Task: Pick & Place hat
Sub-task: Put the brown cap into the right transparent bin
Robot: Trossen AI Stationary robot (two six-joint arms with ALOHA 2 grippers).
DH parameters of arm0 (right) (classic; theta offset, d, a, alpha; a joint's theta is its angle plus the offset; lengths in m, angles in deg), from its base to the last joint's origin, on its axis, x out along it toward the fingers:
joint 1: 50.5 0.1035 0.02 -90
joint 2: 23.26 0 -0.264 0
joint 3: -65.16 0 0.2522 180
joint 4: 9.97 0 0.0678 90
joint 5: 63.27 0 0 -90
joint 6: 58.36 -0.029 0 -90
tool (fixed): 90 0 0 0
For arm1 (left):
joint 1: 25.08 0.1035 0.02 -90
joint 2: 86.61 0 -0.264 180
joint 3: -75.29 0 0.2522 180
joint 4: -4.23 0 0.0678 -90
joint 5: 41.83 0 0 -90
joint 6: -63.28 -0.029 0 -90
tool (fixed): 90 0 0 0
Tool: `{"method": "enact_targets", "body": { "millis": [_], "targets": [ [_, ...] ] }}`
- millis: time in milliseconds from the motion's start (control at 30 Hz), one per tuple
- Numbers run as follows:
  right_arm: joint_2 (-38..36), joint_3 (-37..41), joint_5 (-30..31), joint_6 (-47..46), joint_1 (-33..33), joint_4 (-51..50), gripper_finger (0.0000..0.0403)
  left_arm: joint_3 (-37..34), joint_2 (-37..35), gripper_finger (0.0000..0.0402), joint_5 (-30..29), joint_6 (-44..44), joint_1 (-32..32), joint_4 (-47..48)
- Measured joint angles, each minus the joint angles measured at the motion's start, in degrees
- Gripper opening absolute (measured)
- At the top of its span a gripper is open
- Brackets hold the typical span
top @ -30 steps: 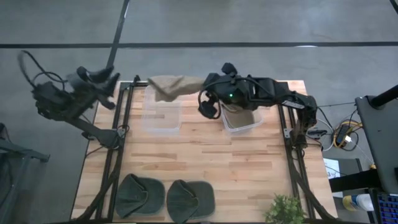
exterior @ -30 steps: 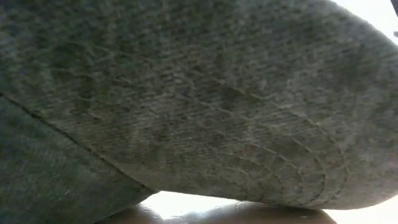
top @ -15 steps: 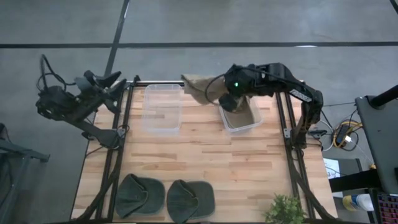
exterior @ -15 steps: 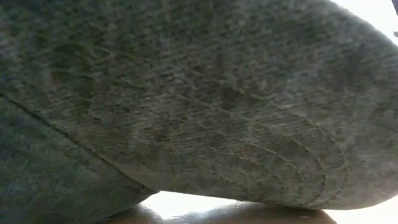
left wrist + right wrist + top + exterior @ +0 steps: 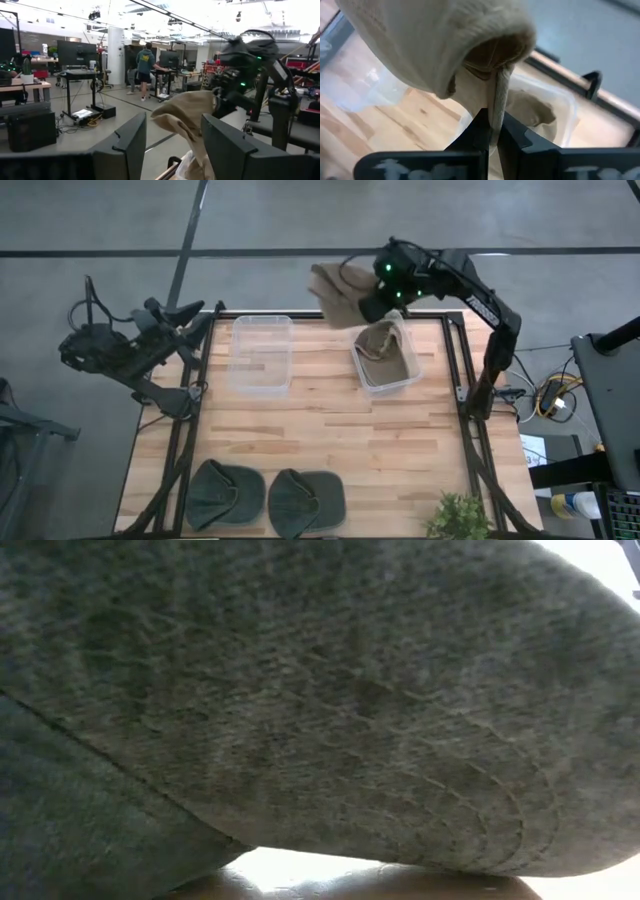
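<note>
My right gripper is above the table's far edge, shut on a tan hat that also fills the right wrist view. Below and just near of it stands a clear bin with another tan hat lying inside. A second clear bin stands to its left. Two green hats lie flat at the table's near edge. My left gripper waits open beyond the table's left edge, and its wrist view shows the gap between its fingers. My right gripper pinches a narrow edge of the tan hat between its two fingers. The hat is lifted clear of the table and bins. Its crown bulges out ahead of the fingers, toward the table's left.
A green hat right at the low camera blocks that view. A small potted plant stands at the near right corner. Bare wood lies between the bins and the green hats. A person stands far off in the room.
My right gripper has carried the tan hat from above the left bin toward the table's right and far edge, staying shut on it. The hat now hangs over the far edge beside the right bin. My left arm has shifted a little beside the left edge.
</note>
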Motion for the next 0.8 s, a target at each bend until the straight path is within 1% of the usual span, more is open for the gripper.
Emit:
{"method": "enact_targets", "body": {
  "millis": [167,267,333,467,567,733,800],
  "targets": [
    [0.16,2.65,-8.59,-2.23,-6.15,0.04,0.0013,0.0,0.39,0.0181,0.4,0.11,-0.01,-0.01],
    [0.03,6.5,-13.91,-3.03,-7.76,0.03,0.0013,0.0,0.4,0.0181,0.38,0.26,-0.01,-0.02],
    [0.02,9.3,-15.8,-3.28,-7.75,-0.03,0.0013,0.0,0.56,0.0181,0.39,0.26,-0.01,-0.02],
    [-1.03,15.38,-16.48,-2.52,-7.48,-0.03,0.0013,0.0,0.9,0.0181,0.42,0.26,-0.01,-0.03],
    [-3.19,19.9,-16.45,-2.4,-7.48,-0.01,0.0013,0.0,1.01,0.0181,0.42,0.26,-0.01,-0.01],
    [-9.8,26.93,-16.21,-2.62,-8.01,0.0,0.0013,0.0,1.57,0.0181,0.42,0.25,-0.02,0.01],
    [-12.88,29.74,-14.51,-3.19,-8.15,-0.07,0.0013,0.0,1.88,0.0181,0.42,0.26,-0.03,-0.01]
  ]
}}
